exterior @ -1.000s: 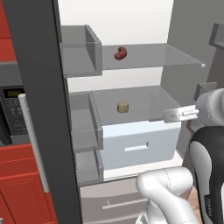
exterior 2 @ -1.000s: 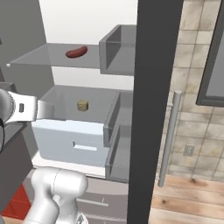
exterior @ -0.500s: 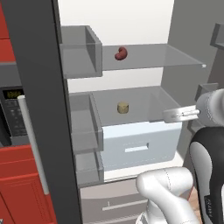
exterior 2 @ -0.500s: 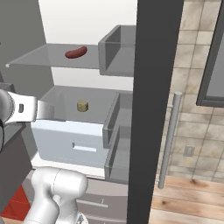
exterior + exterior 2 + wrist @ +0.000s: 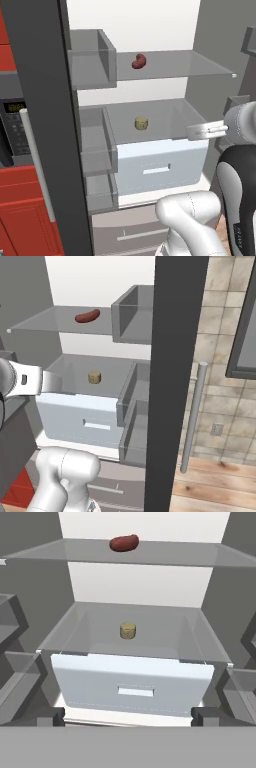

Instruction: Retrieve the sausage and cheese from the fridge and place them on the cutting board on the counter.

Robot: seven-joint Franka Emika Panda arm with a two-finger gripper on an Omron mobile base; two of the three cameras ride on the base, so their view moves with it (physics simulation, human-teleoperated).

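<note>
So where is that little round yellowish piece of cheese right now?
The small round pale yellowish cheese sits on the clear shelf above the pale drawer inside the grey fridge, one shelf below the reddish-brown sausage.

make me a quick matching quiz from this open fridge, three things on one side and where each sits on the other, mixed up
Things:
1. sausage
2. cheese
3. pale drawer

Places:
A. on the glass shelf right above the drawer
B. below both glass shelves
C. on the upper glass shelf

Pairs: 1-C, 2-A, 3-B
</note>
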